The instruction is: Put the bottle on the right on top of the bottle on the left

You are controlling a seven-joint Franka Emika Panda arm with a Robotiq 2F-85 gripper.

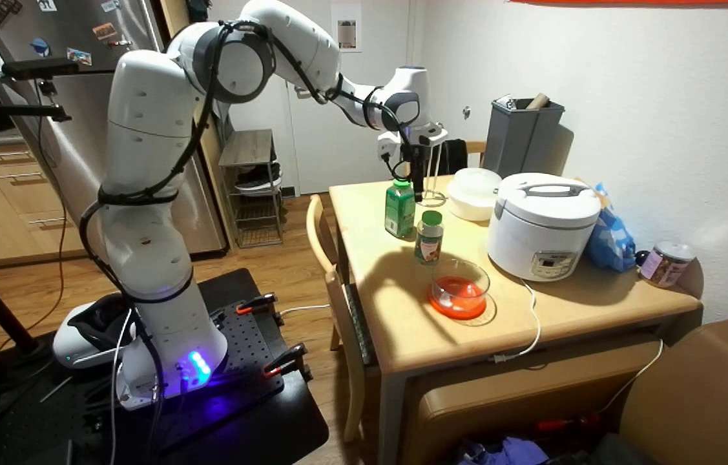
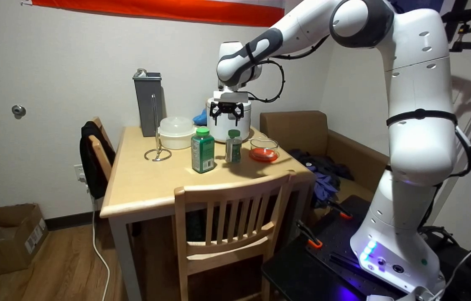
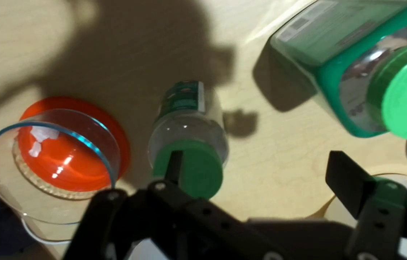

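A large green bottle with a bright green cap stands upright on the table at the left in both exterior views; in the wrist view it is at the upper right. A smaller clear bottle with a darker green cap stands upright to its right in both exterior views; in the wrist view it is left of middle. My gripper is open and empty above the bottles. In the wrist view one finger covers part of the smaller bottle's cap, and the other is well to the right.
A glass bowl with a red base stands close to the smaller bottle. A white rice cooker, a white lidded container, a metal stand and a grey bin stand behind. A wooden chair is at the table's near edge.
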